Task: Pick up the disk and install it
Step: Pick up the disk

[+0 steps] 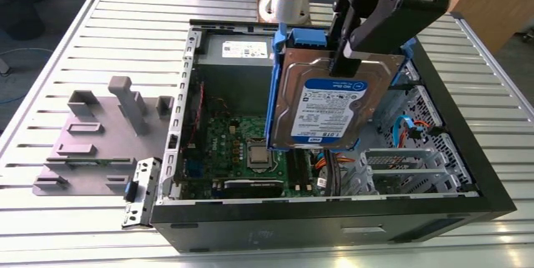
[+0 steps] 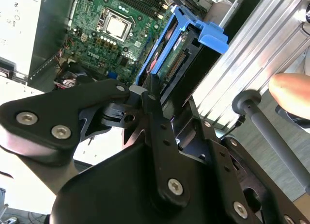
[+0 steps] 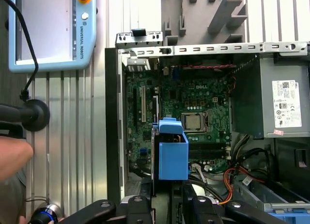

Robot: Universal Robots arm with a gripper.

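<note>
Black gripper [image 1: 357, 62] clamped on top end of silver, blue-railed disk [image 1: 329, 109]. Disk hangs below fingers, over open black computer case [image 1: 334, 227]. Carry step in hand, disk not yet seated. Seating calls for square, careful lowering into case.

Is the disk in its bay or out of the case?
Out. In the exterior view the gripper holds the disk over the motherboard inside the open computer case; it is seated in no bay.
</note>
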